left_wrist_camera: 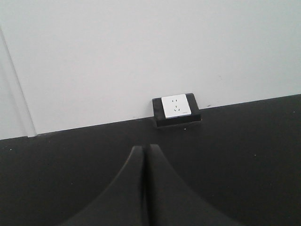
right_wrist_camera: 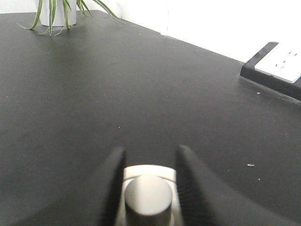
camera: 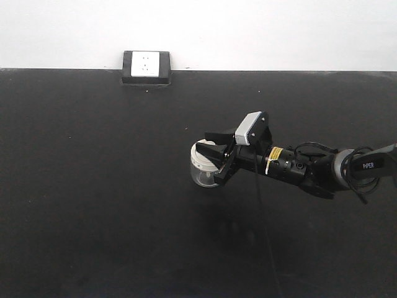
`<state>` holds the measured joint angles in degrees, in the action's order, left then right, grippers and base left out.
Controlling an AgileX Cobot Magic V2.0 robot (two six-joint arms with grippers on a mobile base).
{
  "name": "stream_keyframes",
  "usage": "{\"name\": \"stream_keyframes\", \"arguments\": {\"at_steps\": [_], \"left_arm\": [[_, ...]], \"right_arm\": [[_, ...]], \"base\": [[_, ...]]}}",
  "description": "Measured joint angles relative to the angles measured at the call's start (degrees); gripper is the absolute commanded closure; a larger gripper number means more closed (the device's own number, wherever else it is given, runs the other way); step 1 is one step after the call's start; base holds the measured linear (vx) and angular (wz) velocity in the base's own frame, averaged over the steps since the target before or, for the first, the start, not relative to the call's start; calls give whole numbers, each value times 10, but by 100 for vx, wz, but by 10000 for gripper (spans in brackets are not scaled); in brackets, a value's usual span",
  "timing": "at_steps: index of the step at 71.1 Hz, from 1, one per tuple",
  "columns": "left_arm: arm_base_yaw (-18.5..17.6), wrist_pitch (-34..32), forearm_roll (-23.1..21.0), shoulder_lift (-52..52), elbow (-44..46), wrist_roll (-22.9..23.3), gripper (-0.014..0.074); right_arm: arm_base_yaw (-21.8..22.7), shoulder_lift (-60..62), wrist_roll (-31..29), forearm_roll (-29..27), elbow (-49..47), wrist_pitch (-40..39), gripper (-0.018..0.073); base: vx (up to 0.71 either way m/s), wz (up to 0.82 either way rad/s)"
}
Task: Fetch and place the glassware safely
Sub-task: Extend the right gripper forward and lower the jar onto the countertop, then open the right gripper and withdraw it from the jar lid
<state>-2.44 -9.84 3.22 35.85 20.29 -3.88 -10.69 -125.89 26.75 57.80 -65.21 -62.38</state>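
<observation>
The glassware is a small clear jar with a cream-white lid, a little right of the middle of the black table. My right gripper reaches in from the right and is shut on it, one finger on each side of the lid. In the right wrist view the lid's round knob fills the space between the fingers of the right gripper; the glass body is hidden below. My left gripper is shut and holds nothing, and it points at the back wall over bare table.
A black box with a white socket plate sits at the table's back edge against the white wall; it also shows as the socket box and socket box. A potted plant stands at a far corner.
</observation>
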Motion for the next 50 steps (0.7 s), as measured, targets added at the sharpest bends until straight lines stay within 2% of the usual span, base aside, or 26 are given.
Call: {"name": "stream_keyframes", "arguments": {"at_steps": [9,16,35,50], "left_arm": [[0,0,0,0,0,0,603],[0,0,0,0,0,0,603],[0,0,0,0,0,0,603],[0,0,0,0,0,0,603]], "right_arm": [[0,0,0,0,0,-1,-50],[0,0,0,0,0,-1,-90],[0,4,1,0,0,-2,-32],[0,57,24,3,0,25,29]], "base": [[0,0],[0,0],[0,0],[0,0]]}}
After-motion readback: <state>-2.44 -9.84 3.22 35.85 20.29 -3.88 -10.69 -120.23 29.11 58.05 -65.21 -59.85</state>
